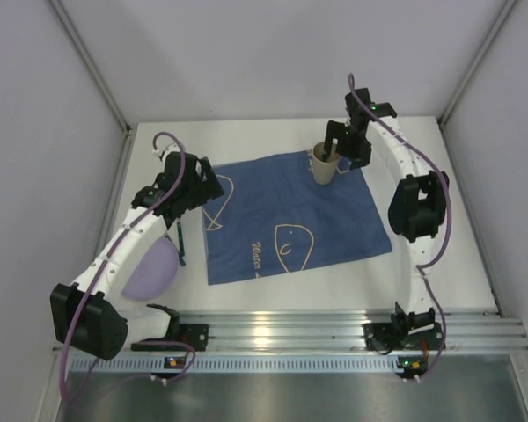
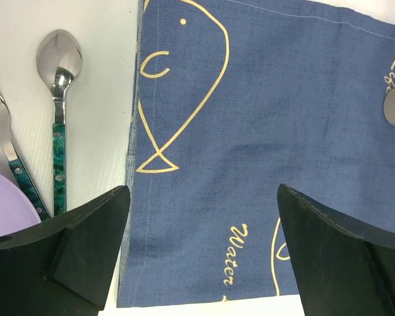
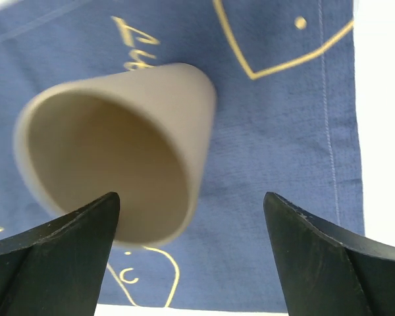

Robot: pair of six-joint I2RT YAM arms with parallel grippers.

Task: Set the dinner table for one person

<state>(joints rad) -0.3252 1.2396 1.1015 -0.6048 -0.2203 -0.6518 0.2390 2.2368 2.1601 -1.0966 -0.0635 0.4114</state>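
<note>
Our right claw [image 3: 191, 204] is open by the cup [image 3: 118, 131] on the mat [image 3: 283, 131]; we think our open left claw [image 2: 204, 191] should fetch the plate [image 2: 6, 204] next.

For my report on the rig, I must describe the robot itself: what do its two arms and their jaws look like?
Both the left arm and the right arm have white links, bulky black joint housings and a purple cable looped alongside. The jaws are matte black, thick and wedge-shaped.
</note>
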